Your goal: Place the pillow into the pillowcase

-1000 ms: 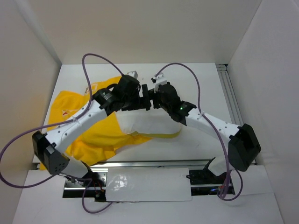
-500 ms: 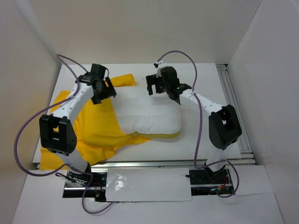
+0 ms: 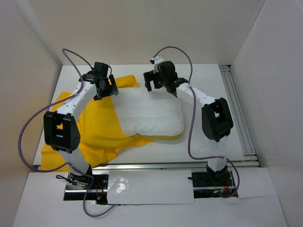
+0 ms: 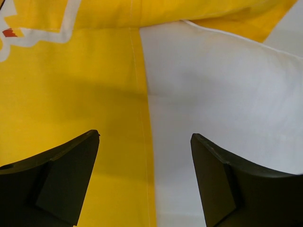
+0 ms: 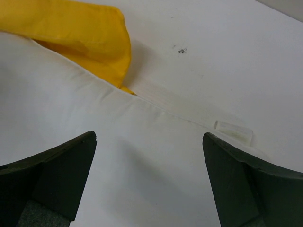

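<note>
Pillowcase (image 4: 71,94) hem on pillow (image 4: 227,94): directly beneath left hand (image 4: 145,135), nearer than right hand (image 5: 149,135); both wide open, empty.

Matt white cloth pillow (image 3: 151,113), smooth yellow cloth pillowcase (image 3: 94,130)

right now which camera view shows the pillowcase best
The top external view: it takes in nearly all of the pillowcase, spread on the left with the pillow at its right side. The left wrist view shows only a close yellow patch beside the pillow; the right wrist view just one yellow corner.
</note>
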Available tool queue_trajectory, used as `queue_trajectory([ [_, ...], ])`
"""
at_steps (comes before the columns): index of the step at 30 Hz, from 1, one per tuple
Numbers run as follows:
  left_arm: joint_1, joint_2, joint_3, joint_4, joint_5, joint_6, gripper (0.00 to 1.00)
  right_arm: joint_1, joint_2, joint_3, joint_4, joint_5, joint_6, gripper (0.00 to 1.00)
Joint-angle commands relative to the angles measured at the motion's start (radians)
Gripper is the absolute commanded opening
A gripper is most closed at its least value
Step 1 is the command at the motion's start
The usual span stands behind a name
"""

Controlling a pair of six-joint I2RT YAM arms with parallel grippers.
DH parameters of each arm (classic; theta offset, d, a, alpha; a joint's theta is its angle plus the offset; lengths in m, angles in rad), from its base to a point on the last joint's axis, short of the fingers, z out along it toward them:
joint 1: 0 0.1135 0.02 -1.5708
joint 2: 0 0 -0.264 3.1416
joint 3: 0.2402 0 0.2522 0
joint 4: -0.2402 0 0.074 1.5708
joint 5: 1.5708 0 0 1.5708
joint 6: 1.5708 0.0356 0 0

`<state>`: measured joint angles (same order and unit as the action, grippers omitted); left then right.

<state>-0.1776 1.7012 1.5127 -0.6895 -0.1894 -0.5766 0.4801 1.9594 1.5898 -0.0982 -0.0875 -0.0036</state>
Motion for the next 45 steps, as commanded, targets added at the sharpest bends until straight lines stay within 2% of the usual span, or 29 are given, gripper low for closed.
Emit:
queue_trajectory([
  [1, 0.012, 0.078, 0.055, -0.033, -0.073, 0.023, 0.91, 0.023, 0.021, 0.087, 0.011, -0.014, -0.090, 1.00],
  [8, 0.021, 0.236, 0.185, -0.024, -0.191, 0.058, 0.90, 0.032, 0.039, 0.046, 0.061, -0.047, -0.160, 1.00],
  [11, 0.021, 0.314, 0.250, -0.060, -0.243, 0.058, 0.78, 0.043, 0.030, 0.012, 0.100, -0.038, -0.196, 1.00],
  [14, 0.030, 0.337, 0.273, -0.090, -0.243, 0.034, 0.57, 0.043, 0.041, 0.037, 0.094, -0.061, -0.240, 1.00],
  [15, 0.030, 0.337, 0.273, -0.090, -0.243, 0.034, 0.45, 0.043, 0.070, 0.056, 0.057, -0.075, -0.240, 1.00],
  [18, 0.040, 0.337, 0.273, -0.090, -0.251, 0.021, 0.22, 0.052, 0.148, 0.171, -0.029, -0.132, -0.257, 1.00],
  [19, 0.040, 0.337, 0.264, -0.090, -0.260, 0.012, 0.02, 0.063, 0.165, 0.192, -0.069, -0.182, -0.288, 1.00],
  [23, 0.040, 0.327, 0.274, -0.090, -0.260, 0.021, 0.00, 0.107, 0.229, 0.260, -0.153, -0.282, -0.412, 1.00],
  [29, 0.020, 0.308, 0.302, -0.041, -0.260, 0.053, 0.00, 0.141, 0.367, 0.352, -0.230, -0.302, -0.434, 1.00],
  [30, 0.020, 0.299, 0.302, -0.041, -0.251, 0.063, 0.00, 0.141, 0.383, 0.369, -0.230, -0.284, -0.424, 0.96],
  [32, -0.003, 0.299, 0.322, -0.028, -0.251, 0.072, 0.00, 0.163, 0.404, 0.381, -0.241, -0.275, -0.424, 0.67],
  [33, -0.003, 0.290, 0.333, -0.028, -0.251, 0.072, 0.00, 0.172, 0.404, 0.371, -0.229, -0.264, -0.424, 0.42],
  [35, -0.016, 0.278, 0.366, -0.028, -0.242, 0.072, 0.00, 0.198, 0.368, 0.342, -0.175, -0.214, -0.411, 0.00],
  [37, -0.029, 0.250, 0.377, -0.038, -0.231, 0.072, 0.00, 0.213, 0.267, 0.251, -0.124, -0.181, -0.394, 0.00],
  [39, -0.042, 0.223, 0.389, -0.038, -0.220, 0.072, 0.00, 0.224, 0.172, 0.150, 0.010, -0.118, -0.354, 0.00],
  [40, -0.054, 0.206, 0.389, -0.038, -0.208, 0.072, 0.00, 0.235, 0.121, 0.048, 0.055, -0.100, -0.339, 0.00],
  [41, -0.071, 0.190, 0.389, -0.038, -0.199, 0.072, 0.00, 0.235, 0.020, 0.003, 0.089, -0.087, -0.325, 0.00],
  [45, -0.149, 0.079, 0.359, 0.007, -0.125, 0.095, 0.00, 0.258, -0.226, -0.246, 0.303, -0.120, -0.274, 0.00],
])
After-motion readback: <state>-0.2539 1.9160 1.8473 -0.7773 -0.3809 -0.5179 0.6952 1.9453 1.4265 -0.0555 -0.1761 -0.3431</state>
